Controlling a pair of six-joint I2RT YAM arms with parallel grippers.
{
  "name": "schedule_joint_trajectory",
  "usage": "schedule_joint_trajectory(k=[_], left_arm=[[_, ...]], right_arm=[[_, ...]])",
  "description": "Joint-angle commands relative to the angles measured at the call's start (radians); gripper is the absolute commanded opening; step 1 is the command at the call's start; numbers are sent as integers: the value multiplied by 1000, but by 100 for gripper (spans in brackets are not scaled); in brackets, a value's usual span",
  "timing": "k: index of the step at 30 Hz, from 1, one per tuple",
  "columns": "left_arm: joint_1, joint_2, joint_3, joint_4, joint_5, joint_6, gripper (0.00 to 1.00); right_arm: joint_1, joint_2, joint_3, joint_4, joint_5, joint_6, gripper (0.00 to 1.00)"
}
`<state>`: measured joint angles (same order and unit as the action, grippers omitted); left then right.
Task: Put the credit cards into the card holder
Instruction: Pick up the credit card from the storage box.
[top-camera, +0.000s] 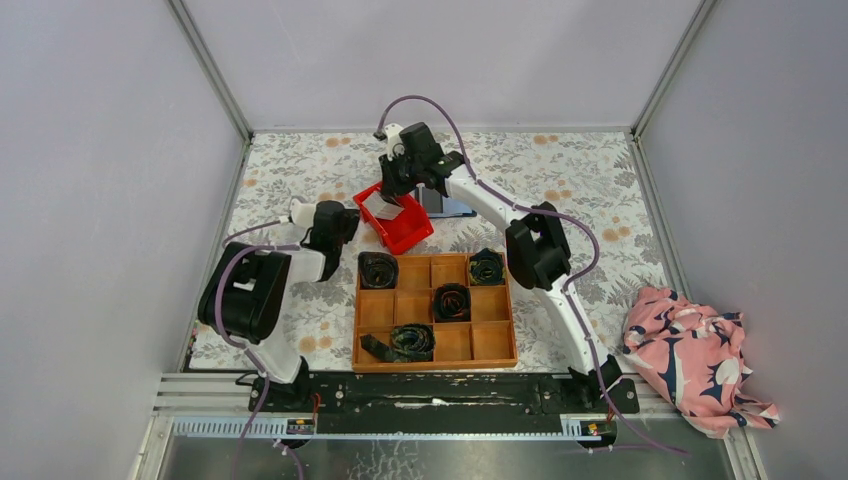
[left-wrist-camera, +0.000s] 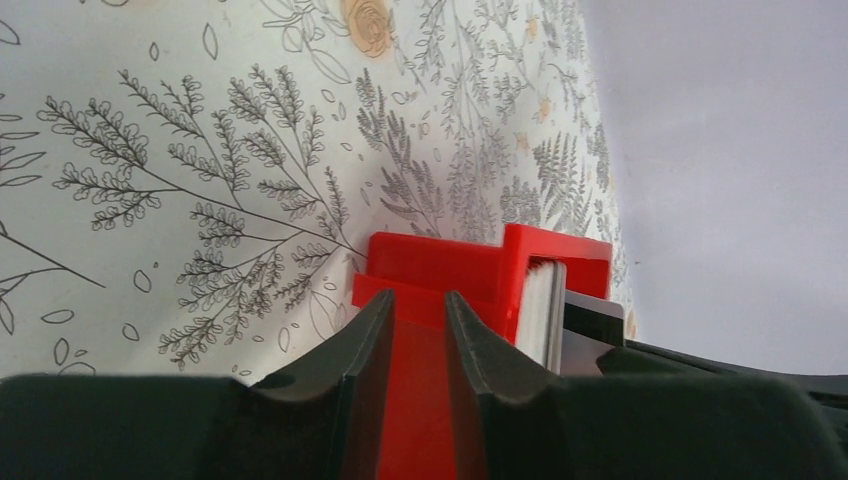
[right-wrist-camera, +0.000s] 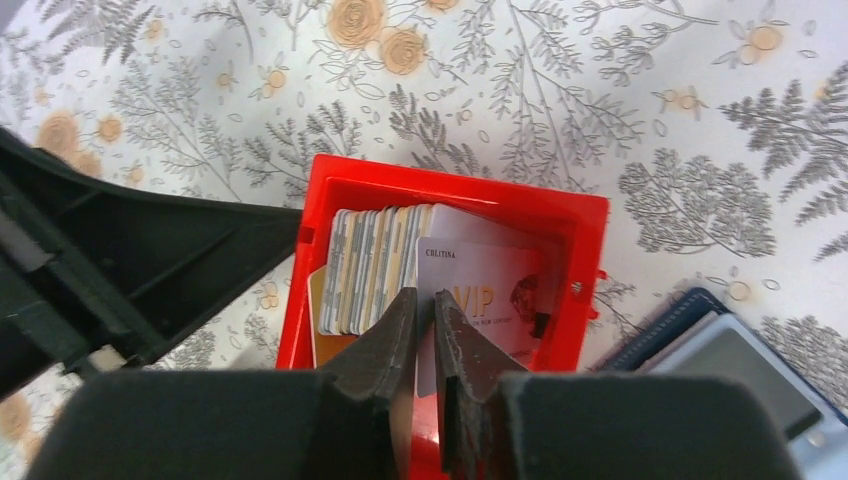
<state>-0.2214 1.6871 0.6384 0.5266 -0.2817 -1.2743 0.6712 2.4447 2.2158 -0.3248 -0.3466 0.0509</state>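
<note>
A red bin (right-wrist-camera: 460, 195) holds a stack of cards (right-wrist-camera: 365, 265), a white VIP card (right-wrist-camera: 500, 280) and an orange-tan card (right-wrist-camera: 325, 345) at its left wall. My right gripper (right-wrist-camera: 425, 295) is over the bin (top-camera: 398, 225), its jaws closed on the left edge of the white card. The navy card holder (right-wrist-camera: 680, 320) lies open just right of the bin, also in the top view (top-camera: 447, 205). My left gripper (left-wrist-camera: 418, 297) is at the bin's left corner (left-wrist-camera: 440, 265), jaws narrow with the red wall beyond them. It also shows in the top view (top-camera: 345, 222).
A wooden grid tray (top-camera: 395, 275) with several dark rolled fabric bundles stands in front of the bin. A pink patterned cloth (top-camera: 695, 355) lies at the right table edge. Grey walls enclose the flowered table.
</note>
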Motion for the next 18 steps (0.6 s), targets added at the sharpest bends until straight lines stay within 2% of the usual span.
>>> schedule_joint_trajectory(k=[1, 8, 18], left_arm=[[-9, -68, -22, -1, -45, 8, 32], [-9, -168, -30, -81, -110, 36, 34], [-13, -290, 20, -165, -106, 148, 35]], right_arm=[[27, -109, -34, 3, 118, -43, 13], [37, -182, -130, 57, 253, -71, 0], [37, -285, -229, 135, 305, -88, 0]])
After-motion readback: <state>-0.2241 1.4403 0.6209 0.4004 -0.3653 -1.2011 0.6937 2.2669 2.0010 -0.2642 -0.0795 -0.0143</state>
